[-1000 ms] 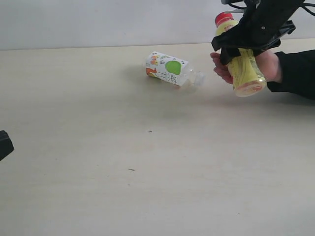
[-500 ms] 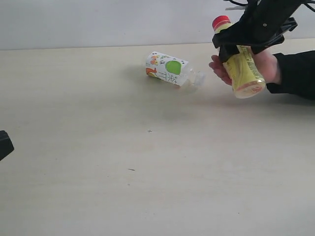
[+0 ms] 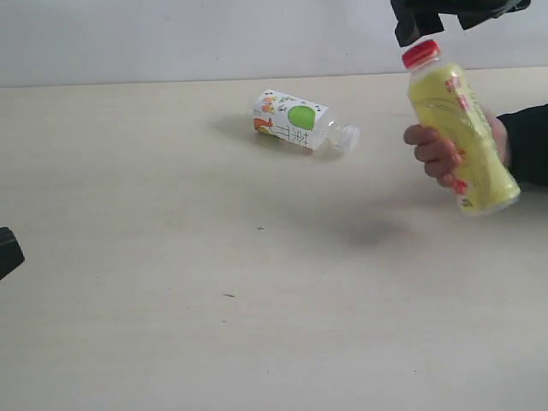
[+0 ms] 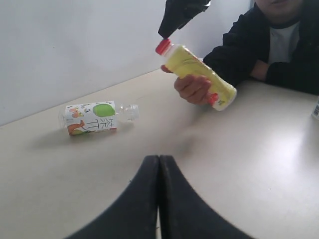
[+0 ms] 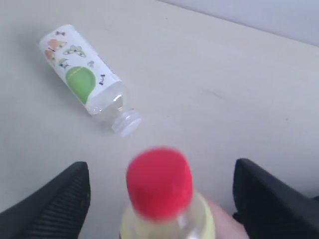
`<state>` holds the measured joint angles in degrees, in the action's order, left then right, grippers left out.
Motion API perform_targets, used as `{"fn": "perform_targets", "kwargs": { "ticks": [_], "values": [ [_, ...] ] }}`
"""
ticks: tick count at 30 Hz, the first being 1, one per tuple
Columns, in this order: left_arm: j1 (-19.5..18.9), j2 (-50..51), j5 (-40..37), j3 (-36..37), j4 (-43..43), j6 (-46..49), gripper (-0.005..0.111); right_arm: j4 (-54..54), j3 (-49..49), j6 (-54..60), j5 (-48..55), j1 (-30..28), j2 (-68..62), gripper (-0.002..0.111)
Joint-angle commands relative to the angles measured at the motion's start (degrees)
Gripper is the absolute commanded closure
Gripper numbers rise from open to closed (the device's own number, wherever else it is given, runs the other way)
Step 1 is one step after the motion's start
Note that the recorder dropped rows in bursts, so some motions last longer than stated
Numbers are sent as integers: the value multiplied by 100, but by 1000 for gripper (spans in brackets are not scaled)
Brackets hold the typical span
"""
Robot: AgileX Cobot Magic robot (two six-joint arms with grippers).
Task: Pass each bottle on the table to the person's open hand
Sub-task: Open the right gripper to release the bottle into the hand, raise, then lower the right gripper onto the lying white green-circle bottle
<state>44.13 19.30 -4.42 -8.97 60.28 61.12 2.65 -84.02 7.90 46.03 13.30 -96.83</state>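
Observation:
The yellow bottle (image 3: 462, 141) with its red cap (image 5: 159, 181) is tilted in the air, and the person's hand (image 3: 432, 154) is wrapped around its middle. My right gripper (image 3: 421, 26) hangs open just above the cap, its fingers (image 5: 60, 204) standing apart on either side without touching it. One clear bottle with a green-white label (image 3: 295, 120) lies on its side on the table (image 3: 171, 300), capped neck toward the hand. My left gripper (image 4: 159, 164) is shut on nothing, low at the left edge (image 3: 7, 251). The red-labelled bottle is out of view.
The person in a black jacket (image 4: 279, 45) sits behind the far right of the table, forearms resting on it. A sliver of another object (image 4: 316, 109) shows at the edge of the left wrist view. A pale wall (image 3: 171, 38) runs behind the table.
My right gripper opened, let go of the yellow bottle and rose above its cap. The hand closed on the bottle and carried it to the right, away from the lying bottle.

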Motion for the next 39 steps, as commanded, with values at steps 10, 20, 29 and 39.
{"fn": "perform_targets", "kwargs": {
  "ticks": [10,20,29,39],
  "values": [
    [-15,-19,10,12,27,-5,107,1990,-53,1908,666,-2,278,39],
    [-15,-19,10,12,27,-5,107,1219,-1016,1751,1413,-2,-412,39],
    [-15,-19,10,12,27,-5,107,630,-2801,1749,2260,381,-1950,39],
    [-15,-19,10,12,27,-5,107,-161,-4640,2214,2299,1034,-3610,39]
  ]
}}
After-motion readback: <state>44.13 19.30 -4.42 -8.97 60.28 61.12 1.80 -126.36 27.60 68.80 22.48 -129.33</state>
